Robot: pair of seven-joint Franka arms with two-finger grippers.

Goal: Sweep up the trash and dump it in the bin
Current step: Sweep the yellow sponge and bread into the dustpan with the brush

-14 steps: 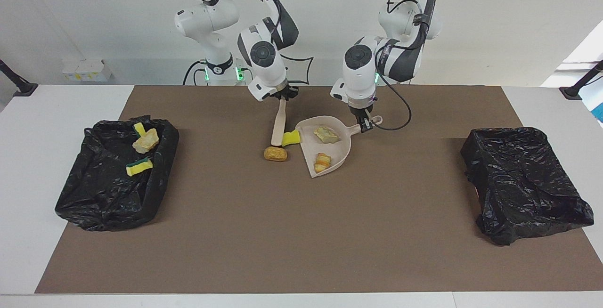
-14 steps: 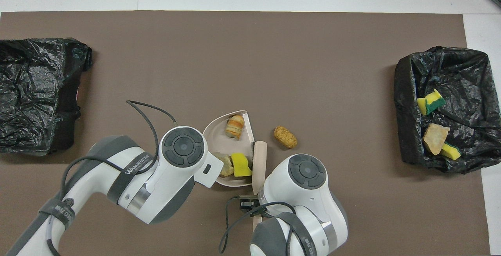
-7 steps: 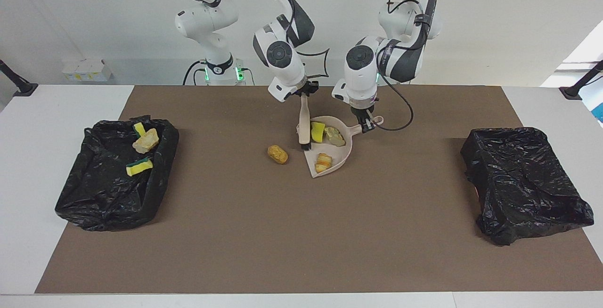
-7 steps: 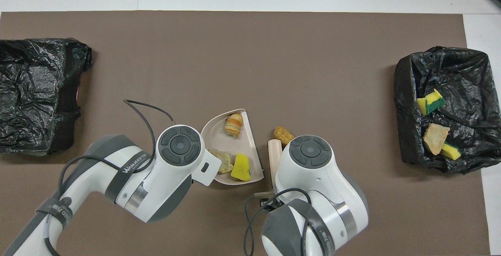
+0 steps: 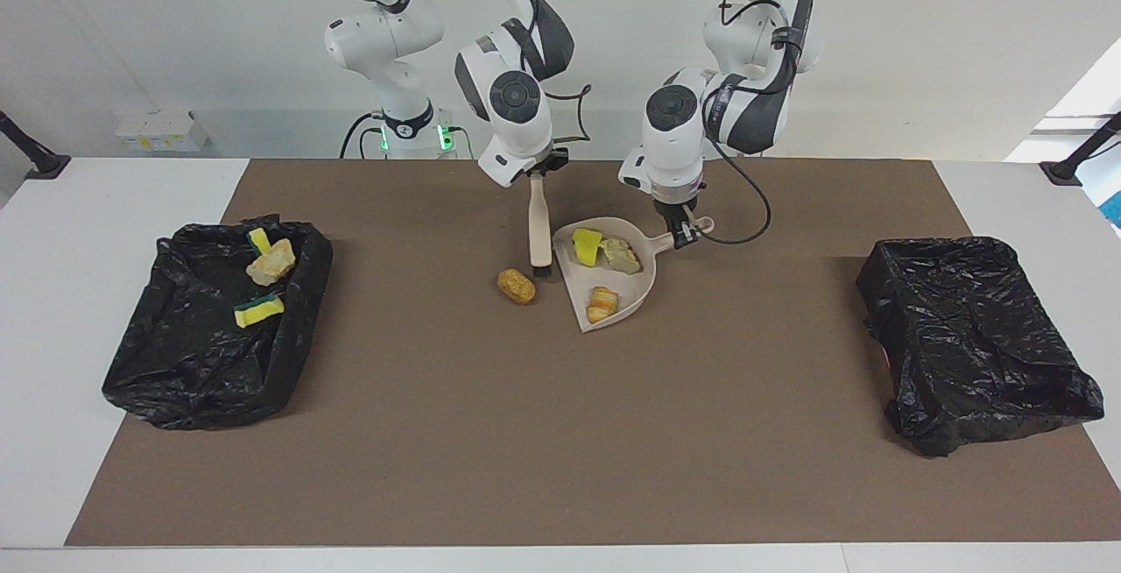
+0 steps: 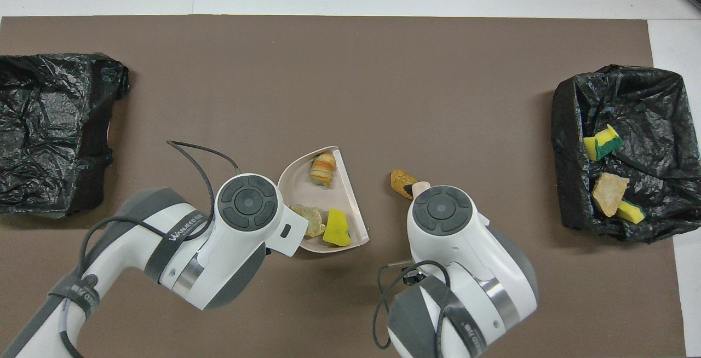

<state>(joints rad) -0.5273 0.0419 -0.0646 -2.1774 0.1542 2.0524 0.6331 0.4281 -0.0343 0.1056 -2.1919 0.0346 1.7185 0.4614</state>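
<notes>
right hand (image 5: pixel 536 172) clamps brush (image 5: pixel 539 231) | left hand (image 5: pixel 681 231) grips dustpan (image 5: pixel 650 279) handle | orange-brown lump (image 5: pixel 516 286) on counter mid-mat, touching bristles, on their bin (image 5: pixel 140 371)-ward side, away from pan mouth

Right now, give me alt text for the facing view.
The right gripper holds a beige brush beside an orange-brown lump. The left gripper holds a beige dustpan with three scraps. A black-lined bin holds three more.
</notes>
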